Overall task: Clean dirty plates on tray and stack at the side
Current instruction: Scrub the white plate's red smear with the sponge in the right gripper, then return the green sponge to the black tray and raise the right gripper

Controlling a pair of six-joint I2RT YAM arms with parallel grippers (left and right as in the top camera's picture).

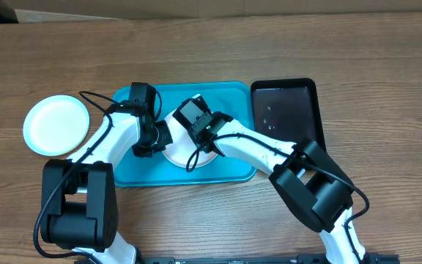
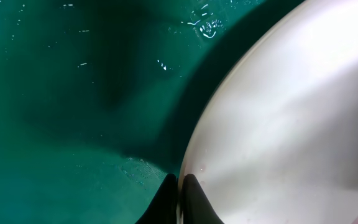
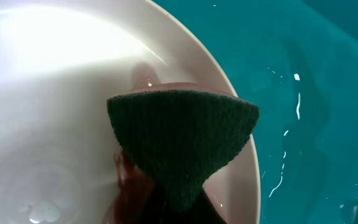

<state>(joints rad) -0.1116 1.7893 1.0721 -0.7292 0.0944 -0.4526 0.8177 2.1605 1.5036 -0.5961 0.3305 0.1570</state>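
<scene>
A white plate [image 1: 184, 155] lies on the turquoise tray [image 1: 233, 99], mostly under both arms. My left gripper [image 1: 152, 138] is shut on the plate's left rim [image 2: 194, 155]; its fingertips [image 2: 180, 186] pinch the edge. My right gripper [image 1: 204, 136] is shut on a dark green scouring pad [image 3: 182, 140] that presses on the plate's inside [image 3: 48, 106] near its rim. A red-brown smear [image 3: 129, 186] shows beside the pad. A second white plate [image 1: 56, 125] lies on the table left of the tray. The yellow-green and light blue plates are out of view.
A glossy black tray [image 1: 286, 110] lies right of the turquoise tray. The wooden table [image 1: 387, 88] extends all round. Water drops glint on the turquoise tray floor [image 3: 297, 106].
</scene>
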